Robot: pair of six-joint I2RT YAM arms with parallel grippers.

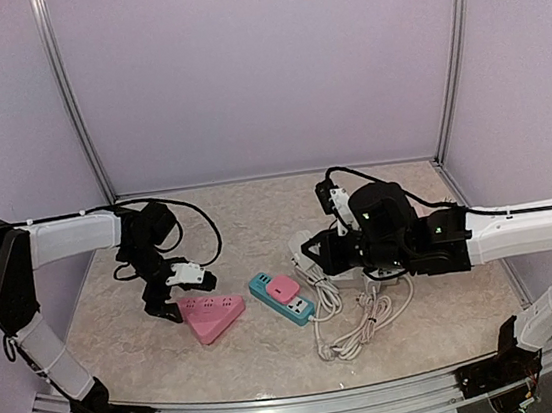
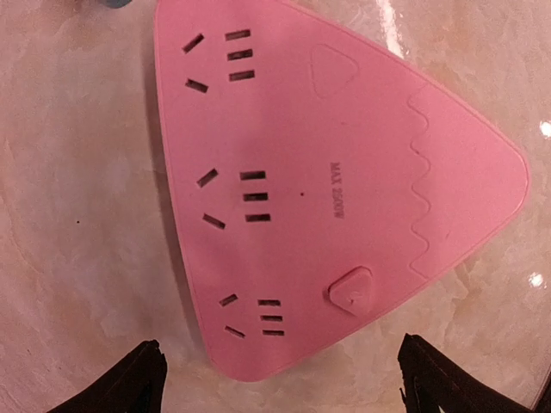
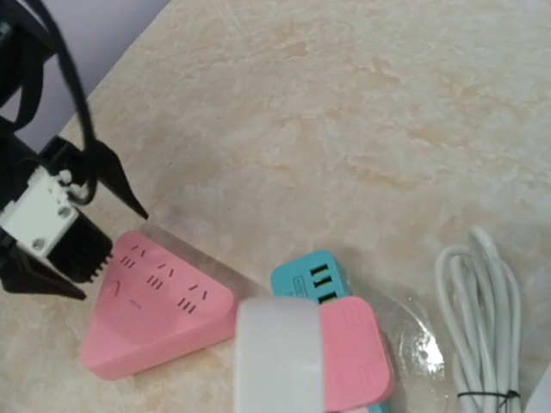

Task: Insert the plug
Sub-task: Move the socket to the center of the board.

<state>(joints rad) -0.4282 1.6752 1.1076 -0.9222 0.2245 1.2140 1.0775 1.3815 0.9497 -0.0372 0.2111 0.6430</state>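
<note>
A pink triangular power strip lies flat on the table, sockets up. My left gripper hangs open just above its left corner, with its fingertips either side of that corner and touching nothing. My right gripper is shut on a white plug, held above a teal power strip. A pink block sits on the teal strip. The right fingers are hidden behind the plug in the right wrist view.
A bundled white cable lies on the table to the right of the teal strip, under my right arm. Lilac walls with metal posts enclose the table on three sides.
</note>
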